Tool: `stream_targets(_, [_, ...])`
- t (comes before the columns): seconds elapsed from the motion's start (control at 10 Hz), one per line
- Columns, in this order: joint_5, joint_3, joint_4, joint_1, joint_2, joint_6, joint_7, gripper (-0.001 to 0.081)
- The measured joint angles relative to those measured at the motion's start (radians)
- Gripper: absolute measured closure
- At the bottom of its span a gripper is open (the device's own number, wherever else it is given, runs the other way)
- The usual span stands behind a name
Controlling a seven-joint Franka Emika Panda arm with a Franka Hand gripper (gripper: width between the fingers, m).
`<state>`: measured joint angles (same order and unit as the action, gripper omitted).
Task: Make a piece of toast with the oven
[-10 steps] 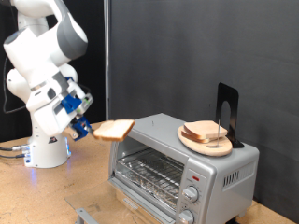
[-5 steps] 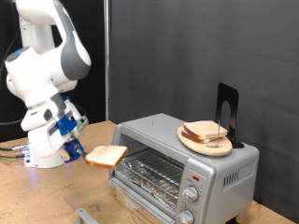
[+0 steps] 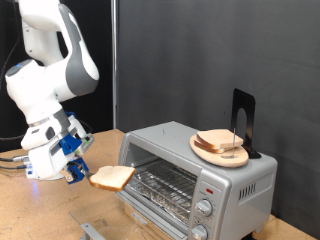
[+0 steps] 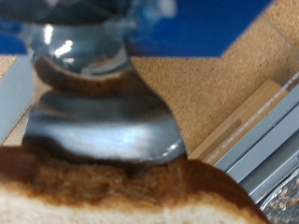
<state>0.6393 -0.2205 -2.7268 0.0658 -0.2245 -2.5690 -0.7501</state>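
Note:
My gripper (image 3: 84, 176) is shut on a metal utensil that holds the piece of toast (image 3: 112, 178), a squarish slice with a pale face and tan crust. I hold it low, just off the exterior view's left of the oven (image 3: 195, 175). The oven is a boxy silver toaster oven with its wire rack (image 3: 165, 184) showing in the front opening and two round knobs (image 3: 204, 208). In the wrist view the toast (image 4: 140, 196) fills the near edge, held by the shiny metal utensil (image 4: 98, 121).
A round wooden plate (image 3: 220, 149) with other bread slices sits on the oven's top, beside a black stand (image 3: 243, 118). The robot base (image 3: 50, 160) stands at the exterior view's left on a wooden table (image 3: 40, 210). A dark curtain hangs behind.
My gripper has lowered with the toast, from level with the oven's top down to the height of the oven's rack opening.

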Motion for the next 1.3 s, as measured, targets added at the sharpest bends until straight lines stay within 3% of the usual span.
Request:
stream_targets(0.4, [-0.024,0.019,0.025,-0.005,0.013,0.001,-0.064,0.0405])
stream_targets(1.0, [-0.203,0.090,0.130,-0.007,0.098,0.026,-0.055,0.0405])
stream_targets(1.1, [-0.255,0.109,0.142,-0.009,0.100,0.026,-0.040,0.0405])
stream_targets(1.3, [-0.390,0.155,0.142,-0.010,0.103,-0.069,-0.011,0.0405])
